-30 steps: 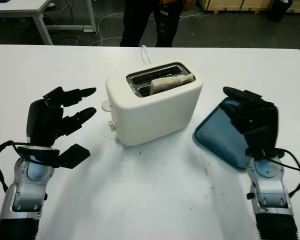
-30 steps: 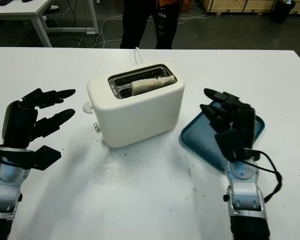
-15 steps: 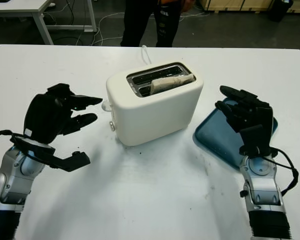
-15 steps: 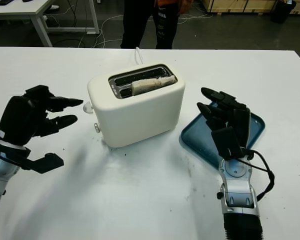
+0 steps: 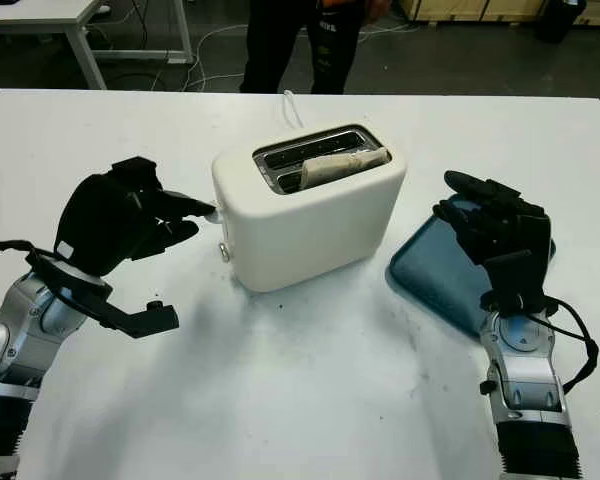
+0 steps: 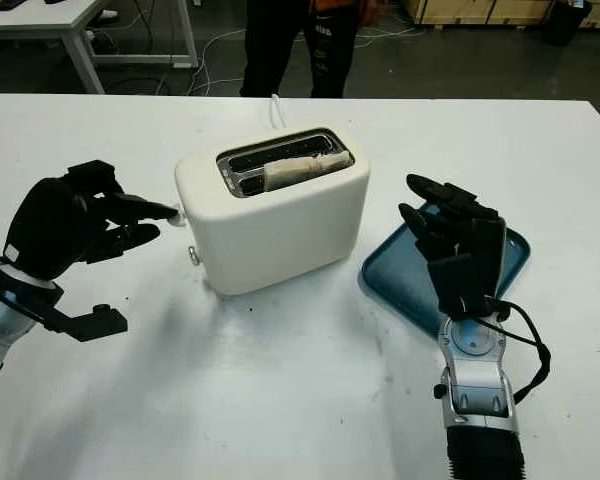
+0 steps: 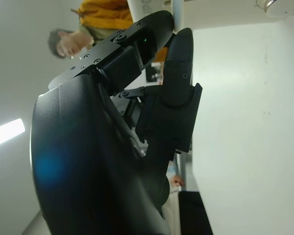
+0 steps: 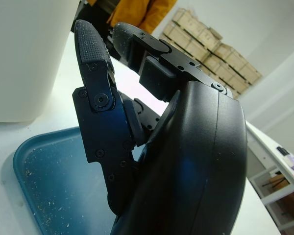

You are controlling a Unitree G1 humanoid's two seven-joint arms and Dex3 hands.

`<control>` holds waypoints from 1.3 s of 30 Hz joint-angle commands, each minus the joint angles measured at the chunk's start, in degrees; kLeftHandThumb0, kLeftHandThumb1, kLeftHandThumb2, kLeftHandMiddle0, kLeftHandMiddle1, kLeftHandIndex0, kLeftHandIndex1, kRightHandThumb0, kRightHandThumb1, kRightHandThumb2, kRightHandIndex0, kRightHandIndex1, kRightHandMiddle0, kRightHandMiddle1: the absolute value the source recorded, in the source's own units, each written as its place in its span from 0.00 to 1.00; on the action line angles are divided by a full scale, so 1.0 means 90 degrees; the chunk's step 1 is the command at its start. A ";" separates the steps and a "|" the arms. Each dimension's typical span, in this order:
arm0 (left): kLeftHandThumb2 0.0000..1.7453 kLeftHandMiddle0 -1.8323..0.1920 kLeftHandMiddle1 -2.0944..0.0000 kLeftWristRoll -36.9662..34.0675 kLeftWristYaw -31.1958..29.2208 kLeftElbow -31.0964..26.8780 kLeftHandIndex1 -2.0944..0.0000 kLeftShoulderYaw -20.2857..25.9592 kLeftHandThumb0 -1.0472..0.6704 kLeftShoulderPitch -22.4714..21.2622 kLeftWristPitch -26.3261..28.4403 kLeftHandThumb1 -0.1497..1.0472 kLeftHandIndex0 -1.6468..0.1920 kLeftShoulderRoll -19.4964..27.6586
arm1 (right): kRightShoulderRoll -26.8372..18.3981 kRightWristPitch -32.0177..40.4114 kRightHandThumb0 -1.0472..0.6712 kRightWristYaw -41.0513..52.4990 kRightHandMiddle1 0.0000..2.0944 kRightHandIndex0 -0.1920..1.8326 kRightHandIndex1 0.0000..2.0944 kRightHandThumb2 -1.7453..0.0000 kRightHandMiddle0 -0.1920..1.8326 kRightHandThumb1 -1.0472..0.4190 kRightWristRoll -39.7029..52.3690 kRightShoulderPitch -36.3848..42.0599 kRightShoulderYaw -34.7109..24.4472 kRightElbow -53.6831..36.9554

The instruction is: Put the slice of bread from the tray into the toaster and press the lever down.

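Bread slice (image 5: 342,165): pale, rough-crusted, tilted in near slot of matte cream toaster (image 5: 315,225) | left hand (image 5: 130,215): empty, unclenched, fingertip at white lever knob (image 5: 212,212), toaster's left | right hand (image 5: 495,235): empty, unclenched, above crumb-speckled blue tray (image 5: 435,275), rounded corners

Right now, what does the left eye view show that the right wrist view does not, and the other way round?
The left eye view adds the bread lying in a slot of the toaster, and the left hand, open, with a fingertip at the lever on the toaster's end. The right wrist view adds crumbs on the tray and stacked boxes far behind. Both share the white toaster, the blue tray and the right hand, open, over the tray.
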 commanded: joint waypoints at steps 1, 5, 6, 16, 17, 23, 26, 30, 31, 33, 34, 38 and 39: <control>0.13 0.62 0.30 0.0046 -0.0094 0.0070 0.96 -0.0104 0.41 -0.0072 -0.0053 0.89 0.30 0.0088 | 0.0052 -0.0194 0.20 -0.0061 0.00 0.68 0.07 0.96 0.62 0.09 0.0037 0.0028 -0.0029 0.0014; 0.14 0.61 0.31 0.0007 -0.0269 0.0058 0.96 -0.0160 0.41 -0.0099 -0.0090 0.89 0.30 0.0212 | 0.0059 -0.0258 0.21 -0.0052 0.00 0.68 0.07 0.96 0.62 0.09 0.0073 0.0021 -0.0055 0.0059; 0.14 0.61 0.31 -0.0011 -0.0348 0.0028 0.96 -0.0167 0.42 -0.0100 -0.0093 0.89 0.30 0.0266 | 0.0061 -0.0235 0.21 -0.0061 0.00 0.68 0.08 0.96 0.62 0.09 0.0059 0.0022 -0.0056 0.0049; 0.12 0.59 0.33 -0.0098 -0.0838 -0.0073 0.94 -0.0208 0.42 -0.0138 -0.0237 0.89 0.28 0.0588 | 0.0081 -0.0212 0.21 -0.0063 0.00 0.68 0.08 0.96 0.63 0.09 0.0061 0.0035 -0.0063 0.0033; 0.12 0.59 0.32 -0.0111 -0.0881 -0.0080 0.94 -0.0209 0.42 -0.0141 -0.0247 0.89 0.28 0.0604 | 0.0083 -0.0237 0.21 -0.0061 0.00 0.68 0.08 0.96 0.63 0.09 0.0076 0.0031 -0.0070 0.0048; 0.09 0.58 0.31 -0.0091 -0.1007 -0.0008 0.93 -0.0269 0.43 -0.0200 -0.0386 0.89 0.27 0.0730 | 0.0090 -0.0186 0.21 -0.0067 0.00 0.68 0.08 0.97 0.63 0.09 0.0064 0.0030 -0.0074 0.0029; 0.09 0.57 0.31 -0.0082 -0.0997 0.0101 0.92 -0.0329 0.43 -0.0256 -0.0503 0.89 0.27 0.0738 | 0.0088 -0.0260 0.22 -0.0053 0.00 0.68 0.08 0.97 0.63 0.09 0.0082 0.0027 -0.0075 0.0062; 0.08 0.57 0.32 -0.0021 -0.1021 0.0233 0.91 -0.0458 0.42 -0.0360 -0.0583 0.89 0.27 0.0718 | 0.0101 -0.0194 0.21 -0.0058 0.00 0.68 0.08 0.97 0.63 0.09 0.0095 0.0031 -0.0084 0.0028; 0.08 0.57 0.32 -0.0018 -0.1021 0.0279 0.91 -0.0493 0.42 -0.0392 -0.0602 0.89 0.27 0.0703 | 0.0102 -0.0182 0.21 -0.0056 0.00 0.68 0.08 0.97 0.63 0.09 0.0103 0.0029 -0.0088 0.0026; 0.07 0.57 0.29 0.0017 -0.1058 0.0386 0.89 -0.0605 0.43 -0.0487 -0.0619 0.89 0.27 0.0684 | 0.0097 -0.0197 0.22 -0.0064 0.00 0.68 0.08 0.97 0.63 0.09 0.0093 0.0029 -0.0088 0.0035; 0.07 0.58 0.29 0.0033 -0.1097 0.0452 0.86 -0.0678 0.43 -0.0546 -0.0629 0.89 0.29 0.0679 | 0.0094 -0.0200 0.22 -0.0065 0.00 0.67 0.08 0.97 0.63 0.09 0.0084 0.0034 -0.0085 0.0032; 0.06 0.58 0.28 0.0037 -0.1257 0.0772 0.74 -0.0995 0.44 -0.0793 -0.0694 0.89 0.38 0.0613 | 0.0089 -0.0222 0.22 -0.0055 0.00 0.67 0.08 0.97 0.63 0.09 0.0094 0.0047 -0.0091 0.0031; 0.05 0.58 0.28 0.0071 -0.1233 0.0867 0.74 -0.1071 0.44 -0.0845 -0.0726 0.89 0.39 0.0589 | 0.0083 -0.0221 0.22 -0.0063 0.00 0.67 0.08 0.97 0.63 0.09 0.0077 0.0050 -0.0090 0.0027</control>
